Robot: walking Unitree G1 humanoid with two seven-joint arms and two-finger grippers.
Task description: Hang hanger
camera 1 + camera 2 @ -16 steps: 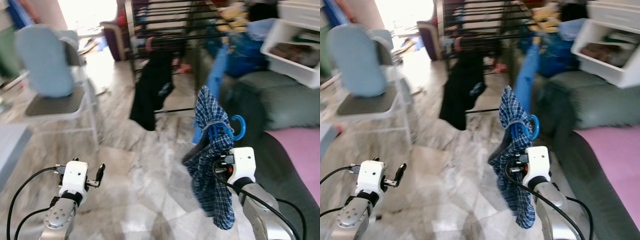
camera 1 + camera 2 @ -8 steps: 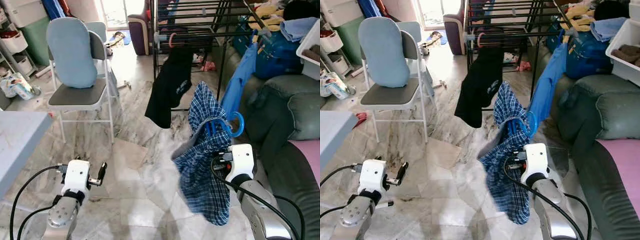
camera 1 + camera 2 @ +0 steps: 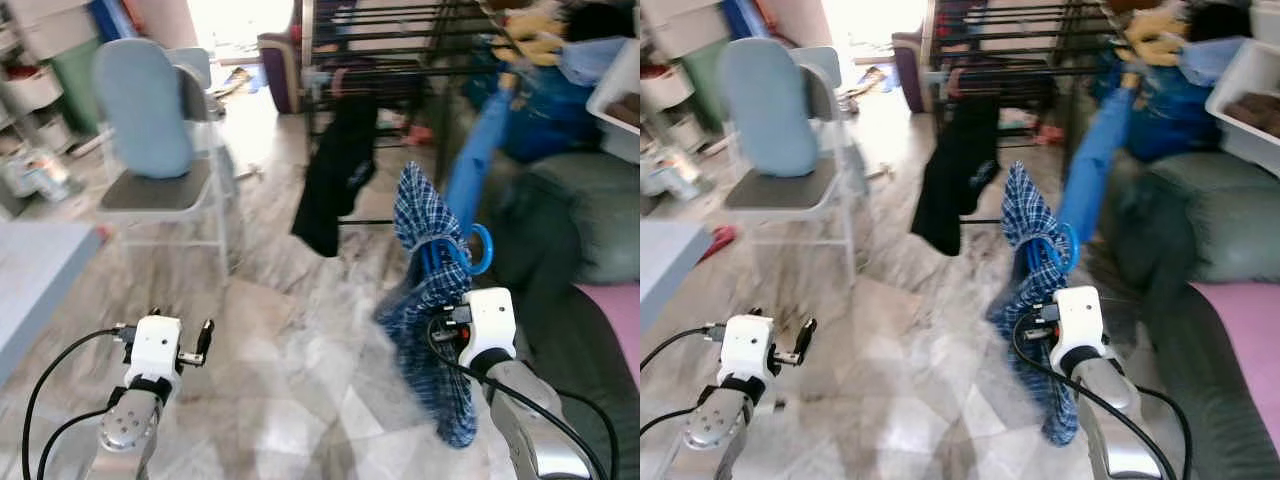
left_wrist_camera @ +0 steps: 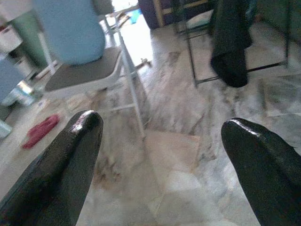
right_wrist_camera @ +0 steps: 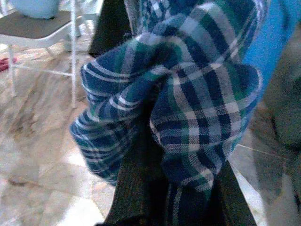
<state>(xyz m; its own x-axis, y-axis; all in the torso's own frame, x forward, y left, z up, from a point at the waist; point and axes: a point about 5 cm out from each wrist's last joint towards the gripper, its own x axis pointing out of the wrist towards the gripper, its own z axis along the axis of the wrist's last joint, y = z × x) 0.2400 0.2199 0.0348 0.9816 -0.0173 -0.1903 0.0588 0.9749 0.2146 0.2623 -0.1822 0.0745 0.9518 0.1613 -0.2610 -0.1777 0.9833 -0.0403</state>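
The left gripper [image 3: 190, 345] hangs low with fingers spread wide, empty. The right gripper [image 3: 447, 318] clamps the blue hanger [image 3: 470, 250], plaid shirt [image 3: 425, 300] draped over it, held low with the drying rack [image 3: 390, 40] ahead.

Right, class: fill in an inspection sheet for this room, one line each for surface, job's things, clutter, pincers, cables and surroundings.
Surface: pale marbled tile floor.
Job's things: blue plastic hanger carrying a blue plaid shirt; black metal drying rack ahead, with a black garment hanging on it.
Clutter: white storage bin, heaped clothes beside the rack.
Pincers: right pincer shut on the hanger and shirt; left pincer open, holding nothing.
Cables: black cables looped beside both wrists.
Surroundings: grey folding chair with pale blue cushion, dark green sofa.
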